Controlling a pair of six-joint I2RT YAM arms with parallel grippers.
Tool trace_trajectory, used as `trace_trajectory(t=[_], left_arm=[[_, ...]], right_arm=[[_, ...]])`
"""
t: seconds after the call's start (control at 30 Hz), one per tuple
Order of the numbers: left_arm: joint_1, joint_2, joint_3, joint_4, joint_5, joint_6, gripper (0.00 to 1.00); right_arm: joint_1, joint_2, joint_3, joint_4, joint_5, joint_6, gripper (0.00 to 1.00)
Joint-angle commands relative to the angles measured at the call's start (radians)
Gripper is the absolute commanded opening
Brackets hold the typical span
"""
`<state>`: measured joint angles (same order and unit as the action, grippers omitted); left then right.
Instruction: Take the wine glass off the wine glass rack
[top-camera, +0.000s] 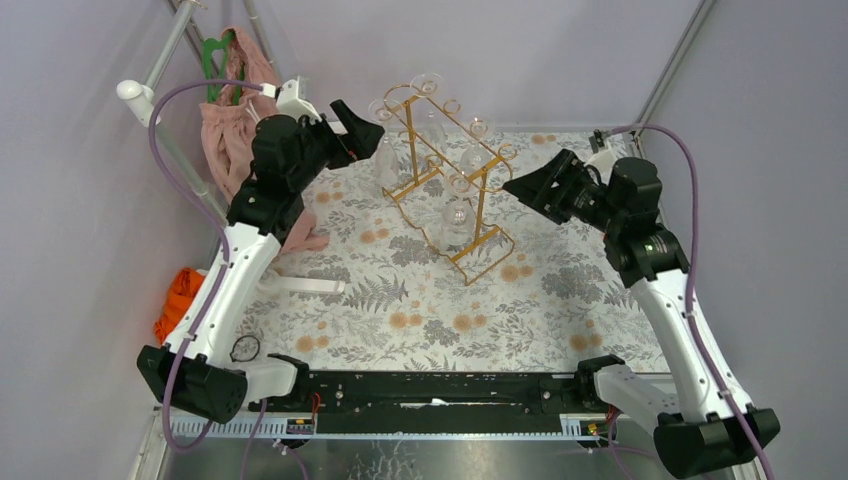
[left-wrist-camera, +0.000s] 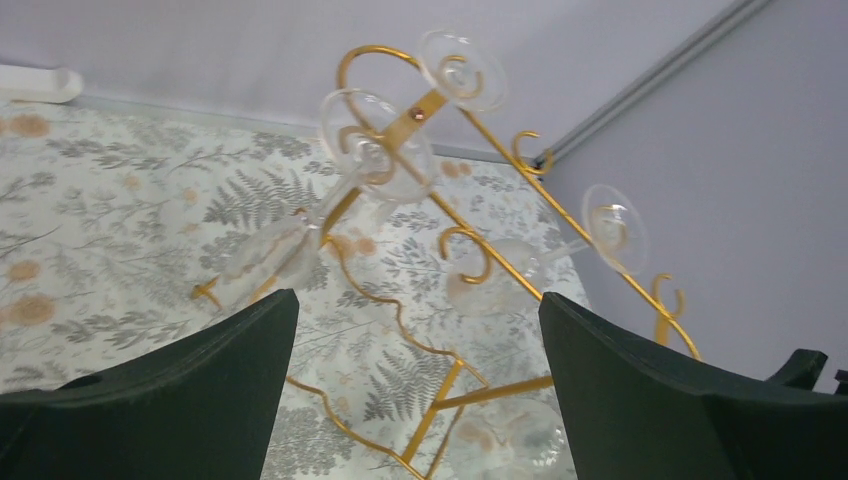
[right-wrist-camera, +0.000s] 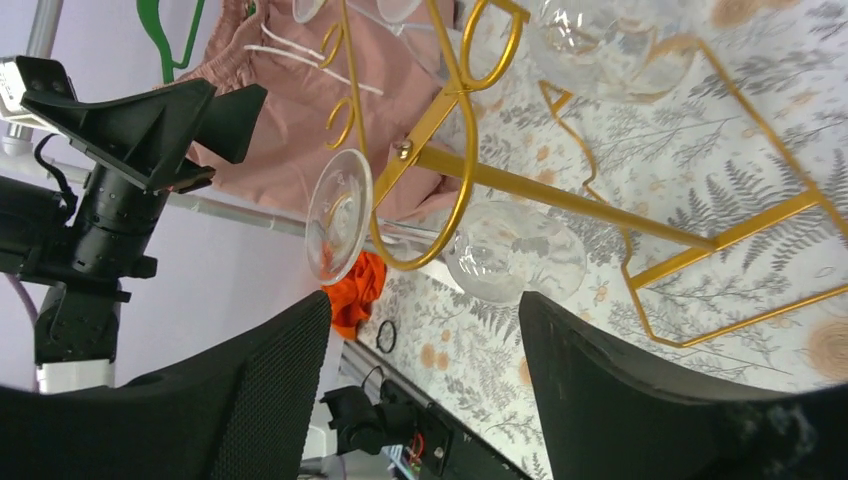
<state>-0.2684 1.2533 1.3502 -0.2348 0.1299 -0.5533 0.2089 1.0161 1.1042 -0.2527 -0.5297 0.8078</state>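
Wine glass rack (right-wrist-camera: 560, 195): thin metal wire, gold finish, glossy. Wine glasses (right-wrist-camera: 338, 215): clear glass, smooth, with bright reflections. Table cover (top-camera: 420, 300): matt printed sheet with a fern and flower pattern. Hanging garment (top-camera: 225, 130): pink cloth, soft and creased. Right gripper (right-wrist-camera: 425, 310) fingers (right-wrist-camera: 270, 390): matt black plastic, one inner face finely stippled. Arm shells (top-camera: 235, 270): smooth white plastic, slightly glossy.

One wine glass rack (top-camera: 411, 150), four wine glasses (top-camera: 455, 222) by my count, one pink garment (top-camera: 228, 135), one green hanger (top-camera: 212, 55).
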Motion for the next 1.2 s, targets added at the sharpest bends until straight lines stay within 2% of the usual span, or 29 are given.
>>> trace_trajectory(t=[0.0, 0.1, 0.2, 0.23, 0.3, 0.37, 0.5, 0.6, 0.7, 0.8, 0.83, 0.93, 1.17], left_arm=[[-0.005, -0.003, 0.051, 0.064, 0.145, -0.045, 0.99], [-0.003, 0.021, 0.102, 0.078, 0.272, -0.064, 0.99], [0.003, 0.013, 0.110, 0.135, 0.297, -0.087, 0.99], [0.006, 0.000, 0.099, 0.162, 0.287, -0.096, 0.99], [0.015, -0.027, 0.042, 0.267, 0.237, -0.171, 0.99], [0.029, -0.035, -0.010, 0.327, 0.172, -0.294, 0.99], [0.052, 0.074, 0.108, 0.203, 0.256, -0.346, 0.99], [0.079, 0.114, 0.102, 0.185, 0.322, -0.427, 0.99], [0.146, 0.122, -0.010, 0.354, 0.485, -0.621, 0.98], [0.217, 0.161, -0.132, 0.638, 0.632, -0.866, 0.87], [0.232, 0.179, -0.151, 0.676, 0.657, -0.907, 0.83], [0.255, 0.214, -0.164, 0.663, 0.679, -0.918, 0.79], [0.257, 0.239, -0.125, 0.567, 0.637, -0.845, 0.78]], right_arm=[[-0.004, -0.104, 0.092, -0.102, 0.163, -0.090, 0.80], [-0.003, -0.180, 0.107, -0.127, 0.264, -0.095, 0.81], [-0.003, -0.279, 0.112, -0.100, 0.324, -0.122, 0.78], [-0.004, -0.303, 0.119, -0.097, 0.340, -0.135, 0.81], [-0.003, -0.333, 0.151, -0.125, 0.404, -0.162, 0.99], [-0.003, -0.352, 0.179, -0.153, 0.462, -0.181, 1.00], [-0.003, -0.396, 0.163, -0.108, 0.514, -0.194, 1.00], [-0.003, -0.381, 0.207, -0.180, 0.582, -0.206, 1.00], [-0.003, -0.346, 0.255, -0.262, 0.630, -0.265, 0.98], [-0.003, -0.353, 0.244, -0.272, 0.658, -0.293, 0.96], [-0.003, -0.362, 0.231, -0.266, 0.675, -0.293, 0.96], [-0.003, -0.382, 0.202, -0.252, 0.699, -0.297, 0.96], [-0.004, -0.373, 0.166, -0.241, 0.702, -0.287, 0.94]])
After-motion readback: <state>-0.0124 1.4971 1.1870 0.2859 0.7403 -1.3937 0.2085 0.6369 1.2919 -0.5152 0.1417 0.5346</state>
